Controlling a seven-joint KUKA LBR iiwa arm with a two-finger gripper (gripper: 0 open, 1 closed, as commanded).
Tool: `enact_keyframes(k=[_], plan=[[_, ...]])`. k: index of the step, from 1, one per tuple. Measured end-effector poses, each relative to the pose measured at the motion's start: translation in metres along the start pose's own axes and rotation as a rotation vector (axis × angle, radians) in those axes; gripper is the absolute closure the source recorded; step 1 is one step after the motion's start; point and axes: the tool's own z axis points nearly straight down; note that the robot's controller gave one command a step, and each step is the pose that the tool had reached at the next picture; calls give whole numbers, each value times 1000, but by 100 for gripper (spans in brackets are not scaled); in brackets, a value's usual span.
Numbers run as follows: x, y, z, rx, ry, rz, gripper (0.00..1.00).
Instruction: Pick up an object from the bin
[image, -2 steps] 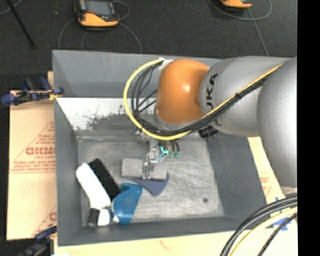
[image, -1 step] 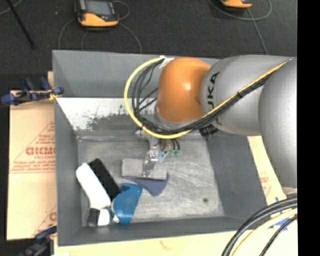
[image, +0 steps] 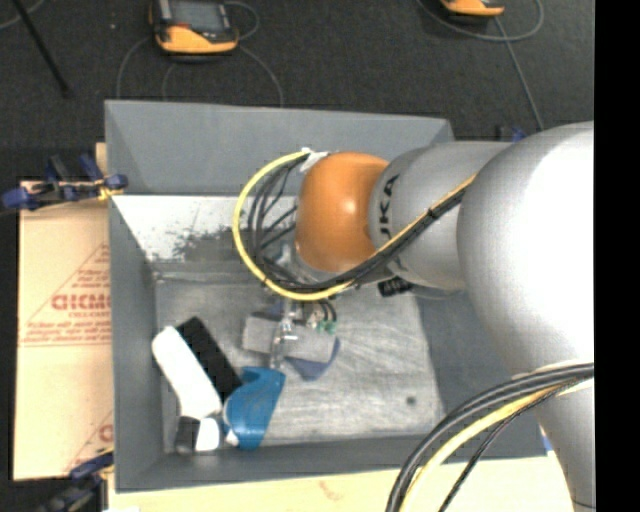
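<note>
End effector (image: 288, 338) at bin (image: 415, 395) centre, over grey-blue piece (image: 322, 356); grip state unreadable. Centre on piece, avoid blue item (image: 252, 405) at 7 o'clock.

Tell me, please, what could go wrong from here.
1. The gripper is low between a small grey block and a flat blue-grey piece; it may nudge one aside or catch neither.
2. The wrist's cables hang close to the bin's back wall and might snag.
</note>
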Motion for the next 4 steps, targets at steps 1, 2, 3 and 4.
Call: enact_keyframes(k=[1, 2, 3, 4], plan=[[-1, 0, 2, 0, -3, 2, 0], [1, -10, -1, 0, -1, 29, 0], [2, -29, 7, 0, 1, 271, 0], [-1, -31, 6, 5, -10, 249, 100]])
